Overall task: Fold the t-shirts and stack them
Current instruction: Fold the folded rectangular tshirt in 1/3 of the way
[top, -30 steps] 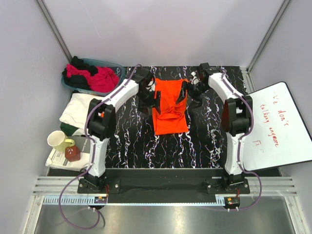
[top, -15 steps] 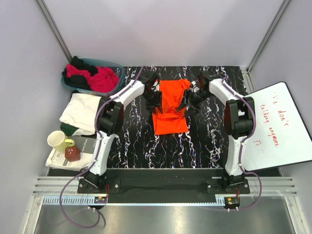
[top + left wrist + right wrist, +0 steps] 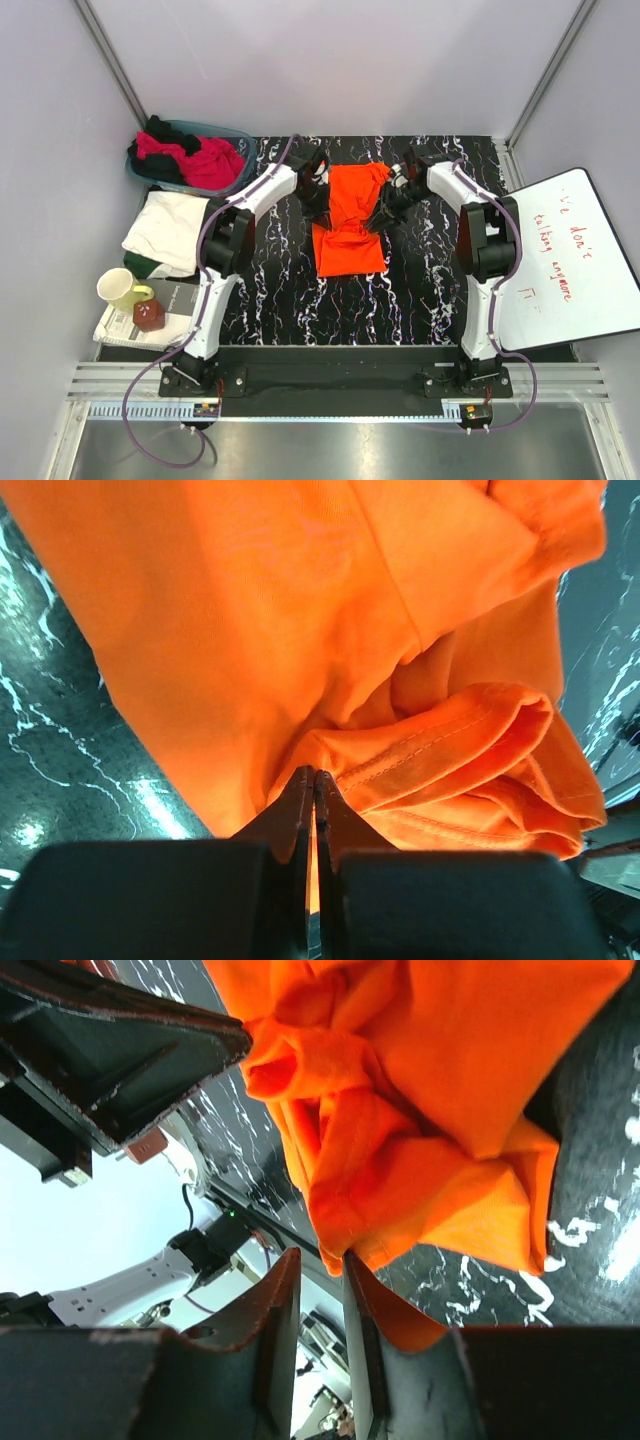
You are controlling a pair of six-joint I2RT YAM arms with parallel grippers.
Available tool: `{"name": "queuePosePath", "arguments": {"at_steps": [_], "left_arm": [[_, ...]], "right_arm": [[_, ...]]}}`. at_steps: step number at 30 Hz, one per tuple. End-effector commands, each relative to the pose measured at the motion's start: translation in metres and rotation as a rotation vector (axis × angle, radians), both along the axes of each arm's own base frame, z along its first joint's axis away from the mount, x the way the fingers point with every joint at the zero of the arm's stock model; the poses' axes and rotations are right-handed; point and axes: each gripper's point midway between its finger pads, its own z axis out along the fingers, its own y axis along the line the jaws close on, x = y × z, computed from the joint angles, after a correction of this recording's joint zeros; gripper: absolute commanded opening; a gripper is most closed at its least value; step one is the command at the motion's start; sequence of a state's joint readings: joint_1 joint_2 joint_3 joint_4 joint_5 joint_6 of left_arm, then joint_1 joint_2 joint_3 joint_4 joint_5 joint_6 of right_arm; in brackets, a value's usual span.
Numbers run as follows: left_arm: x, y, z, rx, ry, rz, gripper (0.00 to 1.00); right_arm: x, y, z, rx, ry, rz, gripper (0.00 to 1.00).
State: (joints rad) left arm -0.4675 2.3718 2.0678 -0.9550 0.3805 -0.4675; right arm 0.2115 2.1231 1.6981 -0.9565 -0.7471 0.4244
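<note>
Since the coming fold turns on a grip at each side, we note the layout first. The orange t-shirt (image 3: 350, 240) lies toward the far middle of the black marbled table (image 3: 270, 290). Its long axis runs from the arm bases toward the far edge. The left gripper (image 3: 322, 205) is at its left edge, clenched on a bunched seam fold. The right gripper (image 3: 381, 212) is at its right edge, jaws narrowly apart, no cloth seen between them. Both arms are about equally near. We cannot tell which end is the collar.
</note>
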Motion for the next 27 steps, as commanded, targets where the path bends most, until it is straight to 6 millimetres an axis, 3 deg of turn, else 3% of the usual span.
{"name": "queuePosePath", "arguments": {"at_steps": [1,5,8,9,18,21,23,25,27], "left_arm": [[0.030,-0.003,0.047,-0.083,-0.141,0.050,0.00],[0.043,0.009,0.053,-0.091,-0.161,0.094,0.00],[0.045,0.014,0.059,-0.097,-0.173,0.092,0.00],[0.044,0.017,0.063,-0.091,-0.184,0.093,0.00],[0.040,0.032,0.065,-0.078,-0.180,0.105,0.00],[0.035,0.037,0.065,-0.069,-0.176,0.108,0.36],[0.033,0.041,0.065,-0.053,-0.181,0.109,0.84],[0.029,0.046,0.067,-0.038,-0.187,0.108,0.99],[0.025,0.049,0.071,-0.031,-0.194,0.104,0.99]], "right_arm": [[0.022,0.010,0.015,0.033,-0.076,-0.014,0.30],[0.034,0.010,0.011,0.028,-0.130,-0.032,0.30],[0.046,0.013,-0.001,0.017,-0.145,-0.051,0.24],[0.053,0.012,-0.008,0.009,-0.145,-0.058,0.19],[0.107,0.013,-0.035,-0.069,-0.213,-0.099,0.12],[0.120,0.008,-0.045,-0.122,-0.232,-0.127,0.11],[0.125,0.006,-0.048,-0.140,-0.234,-0.142,0.10],[0.133,0.002,-0.046,-0.173,-0.271,-0.155,0.11],[0.137,-0.003,-0.032,-0.198,-0.316,-0.167,0.11]]}}
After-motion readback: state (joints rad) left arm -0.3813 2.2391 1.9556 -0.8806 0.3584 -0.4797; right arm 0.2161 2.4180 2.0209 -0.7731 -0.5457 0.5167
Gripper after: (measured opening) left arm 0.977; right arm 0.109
